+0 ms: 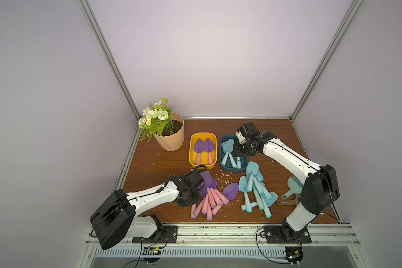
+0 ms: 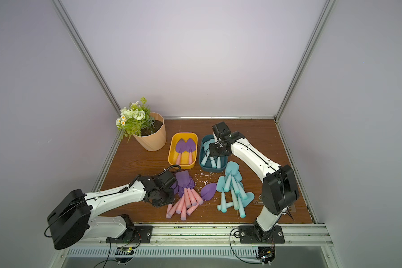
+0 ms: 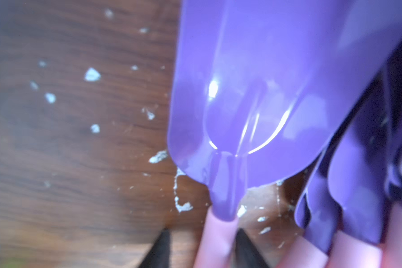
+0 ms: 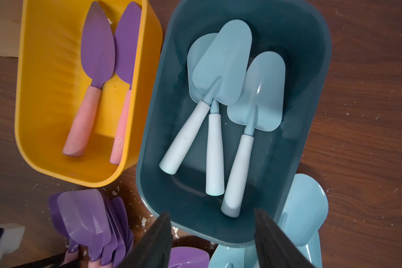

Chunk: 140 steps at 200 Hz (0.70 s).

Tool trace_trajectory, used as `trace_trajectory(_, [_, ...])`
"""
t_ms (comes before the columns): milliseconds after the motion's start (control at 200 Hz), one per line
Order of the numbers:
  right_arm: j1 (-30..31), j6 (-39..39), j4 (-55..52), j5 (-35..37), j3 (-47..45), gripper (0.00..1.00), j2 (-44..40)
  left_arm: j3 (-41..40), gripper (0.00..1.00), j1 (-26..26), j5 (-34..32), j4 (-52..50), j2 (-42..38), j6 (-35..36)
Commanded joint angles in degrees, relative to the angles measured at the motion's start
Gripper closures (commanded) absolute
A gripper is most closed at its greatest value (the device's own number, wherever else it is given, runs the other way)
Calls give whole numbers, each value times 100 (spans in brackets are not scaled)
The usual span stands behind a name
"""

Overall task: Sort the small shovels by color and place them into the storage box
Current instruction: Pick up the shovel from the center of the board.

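Observation:
Several purple-bladed, pink-handled small shovels lie fanned on the wooden table, with one more purple blade beside them. My left gripper straddles the pink handle of the outermost one; one finger touches it and a gap shows at the other, so the gripper is open. Several turquoise shovels are piled to the right. The yellow storage box holds two purple shovels. The teal storage box holds three turquoise shovels. My right gripper hangs open and empty above the teal box's near rim.
A potted plant stands at the back left. A pale green dustpan and a beige scoop lie by the right arm's base. White flecks dot the table between the piles. Walls close in on three sides.

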Motion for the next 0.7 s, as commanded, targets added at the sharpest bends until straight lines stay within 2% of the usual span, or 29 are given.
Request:
trace_trajectory(0, [-28,-39,3,-122,52,39,-124,-102,75,-72,20,53,139,-96])
trace_trajectory(55, [-29,-41,-14,-106,72,39,-122,-88,90,-69,-13,49,122,-90])
trace_trajectory(105, [-27,-45,-26,-70,80,39,-124,-63,98,-71,-104,12,60,-127])
trace_trajectory(280, [-30,-44,-52,60,76,39,-133,304,99,-68,-851,-774,-308,-307])
trace_trajectory(460, [-36,-30,-111,138,264,39,-29,1215,99,-61,-1709,-1388,-417,-153])
trace_trajectory(560, [-36,14,-120,186,385,39,49,1991,99,202,-1794,-1392,-140,563])
trace_trajectory(695, [-36,127,-211,270,551,39,84,3081,99,950,-1723,-1384,470,1701])
